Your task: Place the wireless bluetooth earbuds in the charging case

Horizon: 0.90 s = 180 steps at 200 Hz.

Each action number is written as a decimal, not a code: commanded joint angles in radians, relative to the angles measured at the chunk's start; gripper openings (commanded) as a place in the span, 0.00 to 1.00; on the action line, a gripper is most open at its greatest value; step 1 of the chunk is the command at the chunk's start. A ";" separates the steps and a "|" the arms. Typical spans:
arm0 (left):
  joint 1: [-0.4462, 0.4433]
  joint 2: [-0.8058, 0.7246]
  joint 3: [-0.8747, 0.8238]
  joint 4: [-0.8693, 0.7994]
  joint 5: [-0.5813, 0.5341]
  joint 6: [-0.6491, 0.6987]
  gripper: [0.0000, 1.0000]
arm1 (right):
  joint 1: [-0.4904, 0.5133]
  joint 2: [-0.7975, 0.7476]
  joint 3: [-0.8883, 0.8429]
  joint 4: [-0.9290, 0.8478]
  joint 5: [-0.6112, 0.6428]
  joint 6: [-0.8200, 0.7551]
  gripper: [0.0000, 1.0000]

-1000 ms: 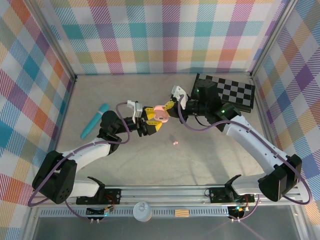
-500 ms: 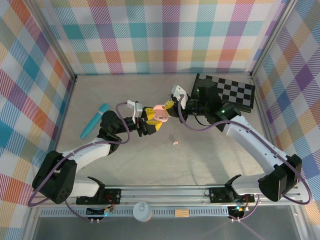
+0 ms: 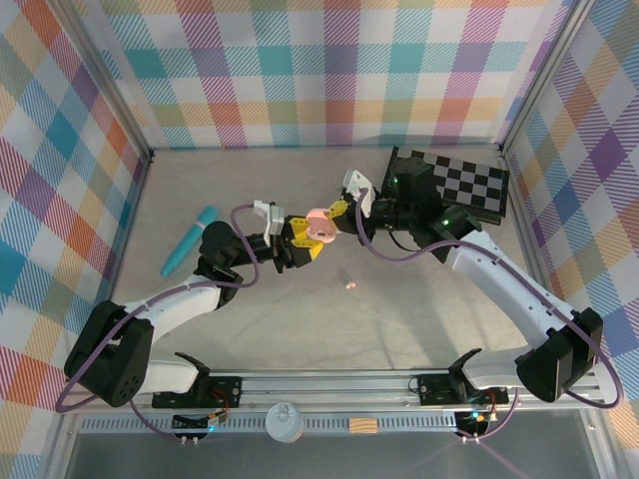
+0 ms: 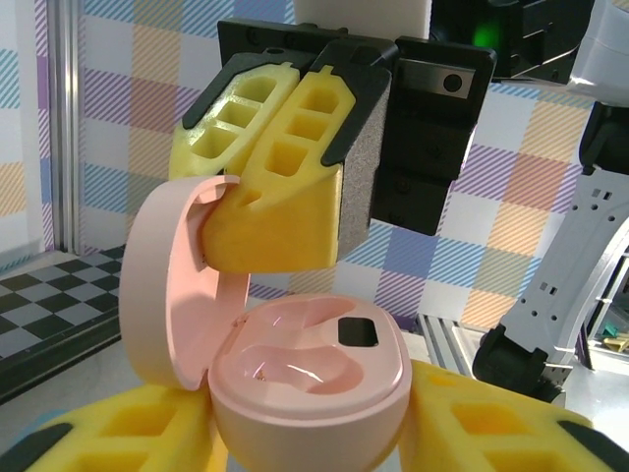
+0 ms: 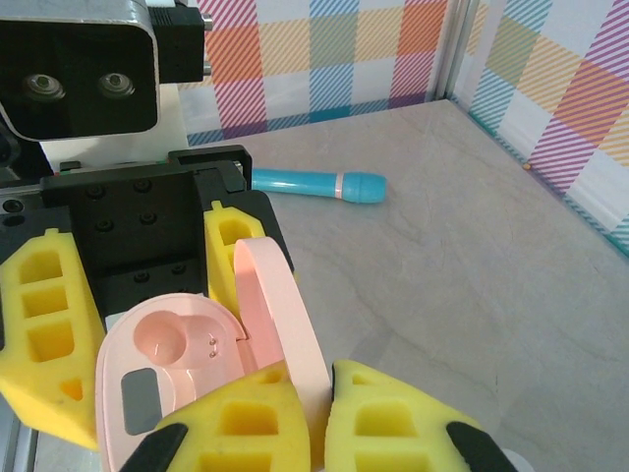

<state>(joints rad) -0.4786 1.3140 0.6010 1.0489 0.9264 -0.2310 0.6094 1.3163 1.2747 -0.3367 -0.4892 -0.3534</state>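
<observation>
1. Our left claw [image 4: 313, 447] is clamped on the bottom half of the pink charging case [image 4: 314, 379].
2. Our right claw [image 4: 236, 221] is squeezed together on the lid [image 4: 167, 285], so the case is open.
3. The two little beds inside are empty. No earbud is in yet.
4. Two tiny pink earbuds lie on the table [image 3: 419, 319], near the case but not touching it.
5. We think only the opening is done. Picking up the earbuds and putting them in is left, and both claws are busy.
</observation>
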 commanded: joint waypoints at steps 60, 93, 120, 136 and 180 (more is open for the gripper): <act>0.006 0.008 0.005 0.060 0.005 0.017 0.37 | 0.008 -0.035 -0.012 0.018 -0.016 0.015 0.18; 0.006 0.008 -0.003 0.060 0.002 0.046 0.37 | 0.006 -0.045 -0.014 0.037 -0.001 0.035 0.36; 0.006 0.010 -0.014 0.072 -0.006 0.072 0.37 | 0.007 -0.062 -0.014 0.051 0.002 0.058 0.44; 0.006 0.014 -0.020 0.083 -0.011 0.080 0.37 | 0.007 -0.076 -0.012 0.052 -0.006 0.072 0.49; 0.022 0.015 -0.041 0.134 -0.026 0.075 0.38 | -0.012 -0.193 -0.090 0.130 0.017 0.198 0.64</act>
<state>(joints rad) -0.4740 1.3251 0.5774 1.0901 0.9043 -0.1696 0.6102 1.2049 1.2373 -0.2852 -0.4767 -0.2531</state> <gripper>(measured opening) 0.379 0.634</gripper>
